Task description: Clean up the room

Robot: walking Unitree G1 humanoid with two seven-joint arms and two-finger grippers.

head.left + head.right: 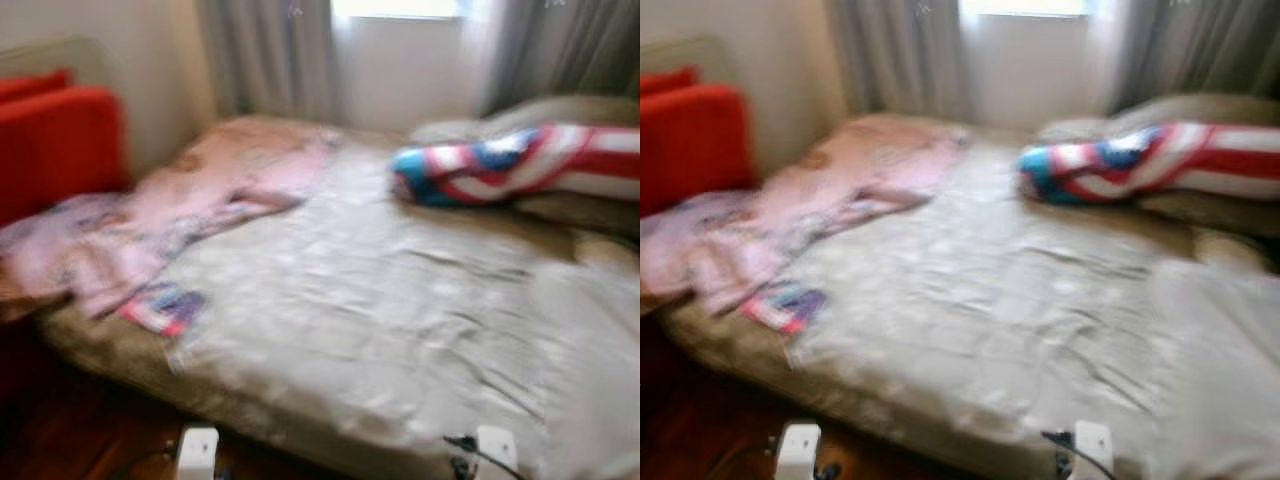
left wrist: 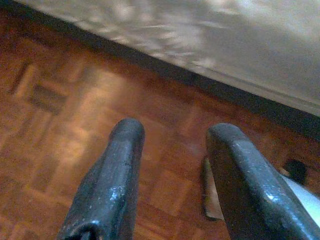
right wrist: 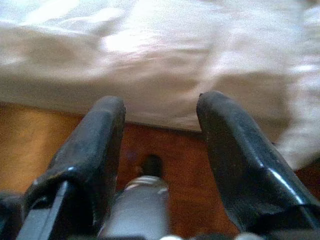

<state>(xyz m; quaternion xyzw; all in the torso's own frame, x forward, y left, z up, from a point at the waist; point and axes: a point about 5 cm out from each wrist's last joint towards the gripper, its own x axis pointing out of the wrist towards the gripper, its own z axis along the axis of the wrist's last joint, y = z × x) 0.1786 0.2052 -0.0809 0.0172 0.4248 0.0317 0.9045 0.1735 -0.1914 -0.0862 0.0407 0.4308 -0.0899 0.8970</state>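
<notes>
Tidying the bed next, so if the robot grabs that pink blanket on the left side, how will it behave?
The pink blanket lies rumpled and draped over the bed edge, so it is likely floppy and would sag and trail from a pinch. It probably drags rather than slides if pushed, bunching into folds.

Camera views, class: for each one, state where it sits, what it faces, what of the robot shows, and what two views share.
Left eye: head, facing down at the bed with pink blanket.
Right eye: head, same bed, striped pillow.
Left wrist: left arm, facing wooden floor by the bed edge; open left gripper.
Right wrist: right arm, facing the bed's side; open right gripper.
Both wrists share floor and bed edge.
</notes>
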